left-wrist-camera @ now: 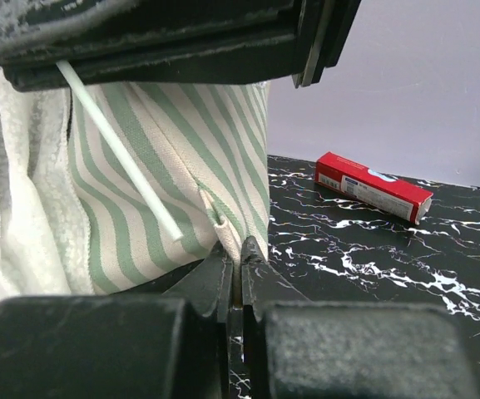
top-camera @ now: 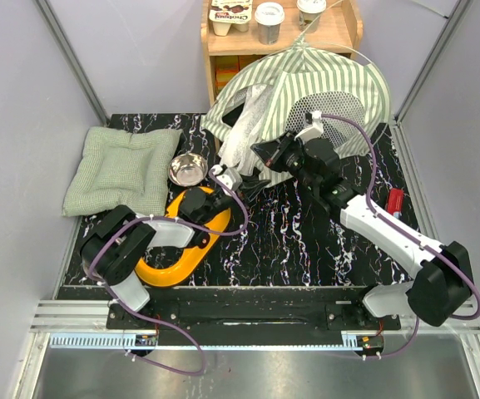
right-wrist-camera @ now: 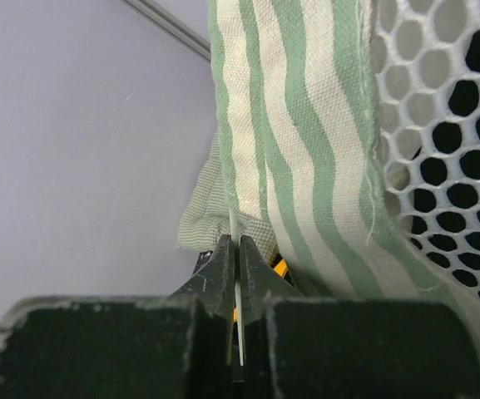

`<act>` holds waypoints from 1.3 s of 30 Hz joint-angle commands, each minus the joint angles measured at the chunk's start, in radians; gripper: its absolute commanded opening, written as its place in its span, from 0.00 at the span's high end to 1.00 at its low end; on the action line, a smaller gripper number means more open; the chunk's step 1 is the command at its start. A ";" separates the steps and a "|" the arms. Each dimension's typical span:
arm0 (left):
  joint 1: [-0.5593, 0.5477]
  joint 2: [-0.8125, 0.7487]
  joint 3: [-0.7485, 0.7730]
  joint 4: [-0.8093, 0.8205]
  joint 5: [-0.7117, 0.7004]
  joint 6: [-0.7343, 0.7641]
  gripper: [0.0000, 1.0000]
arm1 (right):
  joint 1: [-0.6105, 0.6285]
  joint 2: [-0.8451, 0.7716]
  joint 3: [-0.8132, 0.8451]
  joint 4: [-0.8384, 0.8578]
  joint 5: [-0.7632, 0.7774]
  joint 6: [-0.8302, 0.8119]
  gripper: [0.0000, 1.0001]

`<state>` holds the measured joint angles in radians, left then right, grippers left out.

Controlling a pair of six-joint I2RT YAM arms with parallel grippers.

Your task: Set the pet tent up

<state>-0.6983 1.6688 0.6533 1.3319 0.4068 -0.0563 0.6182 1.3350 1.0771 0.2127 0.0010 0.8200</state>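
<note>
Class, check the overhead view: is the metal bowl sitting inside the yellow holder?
No, the metal bowl stands on the table outside the yellow holder, beside the green cushion.

Blocked across the back right by the pet tent [top-camera: 306, 91], standing in front of the wooden shelf [top-camera: 339, 35]. Crowded on the left by the green quilted cushion [top-camera: 123, 170], the steel bowl [top-camera: 188, 169] just beside it and the yellow bowl holder [top-camera: 165, 270] nearer the front, partly under the left arm [top-camera: 152, 233]. Crossed diagonally on the right by the right arm [top-camera: 381, 224], with a small red box [top-camera: 395, 199] lying just beyond it near the table's right edge. Open over the bare black marble tabletop [top-camera: 298, 249] in the front centre, between the two arms. Open too, narrowly, behind the cushion at the back left. Walled in by grey panels [top-camera: 23, 125] on either side.
</note>
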 commanded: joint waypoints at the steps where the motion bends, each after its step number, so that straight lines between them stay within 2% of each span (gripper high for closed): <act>1: 0.022 -0.044 -0.017 0.141 0.060 0.009 1.00 | -0.040 0.007 0.086 0.192 0.202 -0.088 1.00; 7: 0.049 -0.067 -0.030 0.041 0.072 -0.004 1.00 | -0.074 -0.028 0.060 0.163 0.159 -0.097 1.00; 15: 0.052 -0.070 -0.012 -0.062 0.069 0.007 1.00 | -0.089 0.004 0.060 0.154 0.090 -0.128 1.00; 25: 0.072 -0.081 0.000 -0.086 0.109 -0.057 1.00 | -0.120 -0.007 0.092 0.037 0.002 -0.225 1.00; 31: 0.077 -0.086 0.005 -0.109 0.136 -0.066 1.00 | -0.120 -0.011 0.046 0.102 0.005 -0.219 1.00; 39: 0.075 -0.099 0.019 -0.148 0.107 -0.050 1.00 | -0.120 0.043 0.084 0.125 0.014 -0.225 1.00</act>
<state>-0.6266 1.6108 0.6491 1.1942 0.4946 -0.1070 0.5564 1.3693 1.0954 0.2001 -0.1265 0.6285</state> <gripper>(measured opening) 0.042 0.021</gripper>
